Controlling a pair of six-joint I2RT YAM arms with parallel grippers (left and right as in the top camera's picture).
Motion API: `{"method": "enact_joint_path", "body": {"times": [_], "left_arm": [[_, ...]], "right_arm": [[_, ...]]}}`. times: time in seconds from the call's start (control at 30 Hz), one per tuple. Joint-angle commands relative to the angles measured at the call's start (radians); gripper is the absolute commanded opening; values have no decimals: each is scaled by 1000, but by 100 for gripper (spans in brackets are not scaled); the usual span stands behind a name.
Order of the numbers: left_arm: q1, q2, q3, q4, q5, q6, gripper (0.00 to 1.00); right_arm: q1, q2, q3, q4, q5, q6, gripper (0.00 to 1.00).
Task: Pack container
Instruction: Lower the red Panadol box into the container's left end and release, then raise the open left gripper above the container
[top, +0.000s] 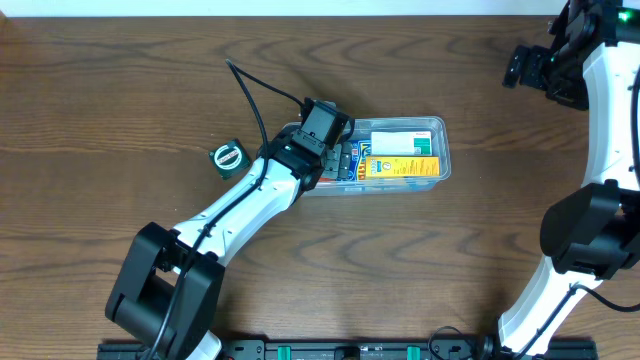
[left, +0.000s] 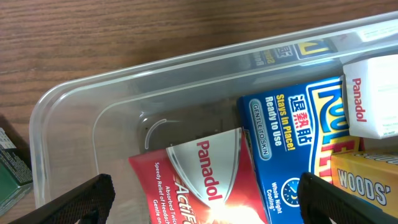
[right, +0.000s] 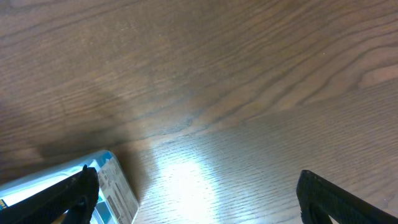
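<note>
On the brown wooden table (top: 100, 80), furthest left, a small green box (top: 228, 158) lies by itself, near the left end of the tub but apart from it. The left arm (top: 240, 205) comes in from the lower left edge and reaches up and to the right, its wrist over the left end of the tub. The left pincer (left: 205, 190) is released. In its own camera the 2 fingers (left: 87, 199) stand wide apart at the bottom corners, and neither touches anything. Below the gap between them, a red box (left: 199, 180) marked Panadol lies on the tub floor.

The tub (top: 440, 128), clear plastic with rounded corners, sits near the middle of the table, its long side running left to right. Its left corner shows bare floor. Right of the red box lies a blue box (left: 292, 143), just beside it. Further right, a white box (left: 373, 99), also marked Panadol, overlaps the blue one's upper right corner. A yellow box (left: 367, 180) marked Woods' lies below the white one in the picture. All 4 are inside the tub.

At the far right, the right arm (top: 600, 130) bends up to the top right corner, well apart from the tub. The right pincer (right: 198, 180) is released too, its fingers wide apart above bare wood with nothing between them.
</note>
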Motion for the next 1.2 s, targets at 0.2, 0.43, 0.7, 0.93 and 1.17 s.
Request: {"method": "enact_joint_path", "body": {"times": [0.2, 0.43, 0.7, 0.93, 1.17], "left_arm": [[-3, 2, 3, -29, -16, 25, 63], [-8, -11, 96, -163, -15, 24, 20], [-8, -11, 422, -515, -15, 25, 9], [-8, -2, 502, -591, -10, 24, 6], [-8, 83, 502, -613, 59, 24, 6]], "right_arm": [[-3, -2, 15, -1, -7, 11, 99], [-3, -2, 15, -1, -7, 11, 99], [-3, -2, 15, -1, -7, 11, 99], [-3, -2, 15, -1, -7, 11, 99], [-3, -2, 15, -1, -7, 11, 99]]}}
